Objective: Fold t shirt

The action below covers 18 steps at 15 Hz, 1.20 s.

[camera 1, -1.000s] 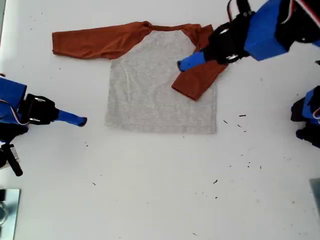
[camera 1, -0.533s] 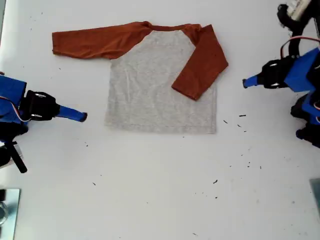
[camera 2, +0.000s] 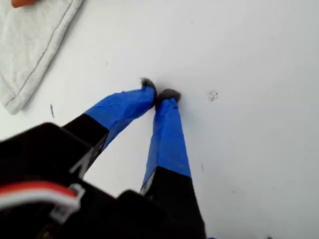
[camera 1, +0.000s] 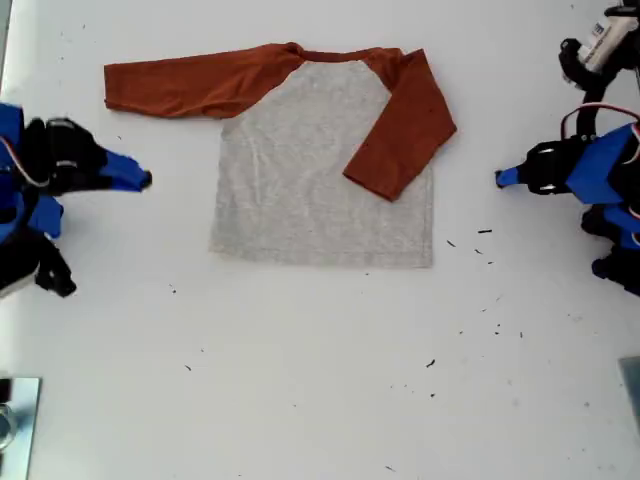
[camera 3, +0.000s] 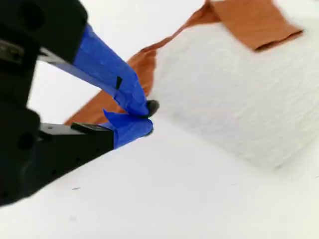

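1. One t shirt [camera 1: 320, 190] lies flat on the white surface [camera 1: 320, 380], in the open stretch between my two pincers and touched by neither
2. Its body is soft heather-grey knit, a squarish panel with a stitched hem; the collar [camera 1: 330, 55] is a thin rust-orange band
3. Two rust-orange sleeves. One sleeve [camera 1: 190, 82] runs out long and straight toward my second pincer's side. The other sleeve [camera 1: 400, 130] is folded in over the grey body, on the side nearer my first pincer
4. My first pincer [camera 2: 160, 93] is pressed together, its dark tips meeting, with nothing in them. It sits over bare surface, the shirt's grey hem corner off beyond it
5. My second pincer [camera 3: 144, 117] is pressed together too and empty. The long sleeve lies just past its tips, with the grey body beyond that
6. Two pincers in all, each with two slim fingers [camera 2: 167, 139] wrapped in smooth blue tape on black bodies
7. A scatter of small dark specks [camera 1: 485, 232] dots the matte surface, closer to my first pincer than to my second
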Motion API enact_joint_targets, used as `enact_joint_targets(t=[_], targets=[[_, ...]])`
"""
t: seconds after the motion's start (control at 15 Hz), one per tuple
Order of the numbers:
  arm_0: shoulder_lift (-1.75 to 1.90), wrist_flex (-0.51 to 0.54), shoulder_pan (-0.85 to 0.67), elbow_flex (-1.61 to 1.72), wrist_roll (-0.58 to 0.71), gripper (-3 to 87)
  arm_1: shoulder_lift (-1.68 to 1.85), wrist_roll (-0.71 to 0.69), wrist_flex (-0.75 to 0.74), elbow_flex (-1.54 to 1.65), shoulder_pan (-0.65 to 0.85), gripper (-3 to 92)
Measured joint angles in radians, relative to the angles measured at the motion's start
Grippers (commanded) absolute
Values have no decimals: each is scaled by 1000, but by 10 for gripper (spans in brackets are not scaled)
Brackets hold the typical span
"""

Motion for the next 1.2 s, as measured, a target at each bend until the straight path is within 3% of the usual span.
enact_joint_targets(t=[0.07, 0.27, 0.47, 0.67, 1.0, 1.07, 1.2], targets=[[-176, 123, -147, -233, 123, 137, 9, 0, 0, 2, 0, 35], [-411, 230, -588, -512, 365, 211, 75, 0, 3, 14, 0, 35], [-588, 210, -696, -489, 390, 233, 156, 0, 41, 23, 0, 35], [-607, 121, -721, -365, 371, 247, 161, 0, 43, 23, -2, 35], [-723, -141, -782, -190, 342, 244, 161, 0, 43, 23, -15, 35], [-775, -198, -793, -186, 341, 231, 161, 0, 43, 23, -15, 35], [-842, -264, -824, -179, 341, 106, 161, 0, 43, 23, -34, 35]])
